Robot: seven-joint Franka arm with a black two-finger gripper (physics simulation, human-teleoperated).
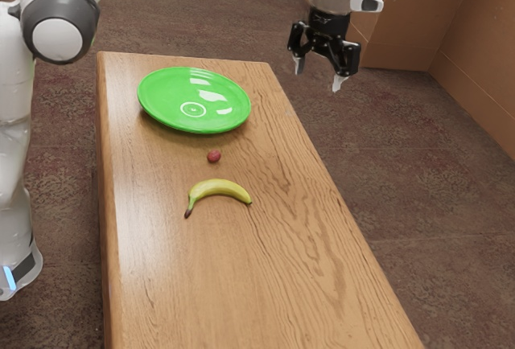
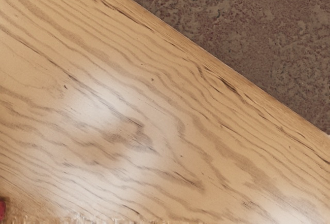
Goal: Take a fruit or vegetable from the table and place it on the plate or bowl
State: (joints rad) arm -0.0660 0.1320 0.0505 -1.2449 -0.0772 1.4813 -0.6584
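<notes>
So the banana (image 1: 217, 191) lies flat about mid-table, curved, with its dark stem end pointing to the exterior view's left. Just beyond it, toward the plate (image 1: 165, 96), sits a little red fruit (image 1: 213, 156), apart from both. It's right on the line between banana and plate, so that's the one thing in the way there. The plate is green and glossy, with bare wood around it, and sits near the far end of the table (image 1: 265, 277).

My gripper (image 1: 318, 76) hangs up in the air over the table's edge on the exterior view's right, past the plate and well apart from both fruits. Its fingers are spread apart with just air between them. Behind it there's brown floor (image 1: 418, 164) and a tan wall (image 1: 451, 19).

The wrist view has wood grain (image 2: 129, 121), the table edge running diagonally and floor (image 2: 247, 28) beyond it. A tiny red sliver (image 2: 1, 208) is cut off at the corner, and I can't tell what it is. The red fruit is too small for me to say what kind it is.

Count: one banana, one red fruit, one plate, one table.
</notes>
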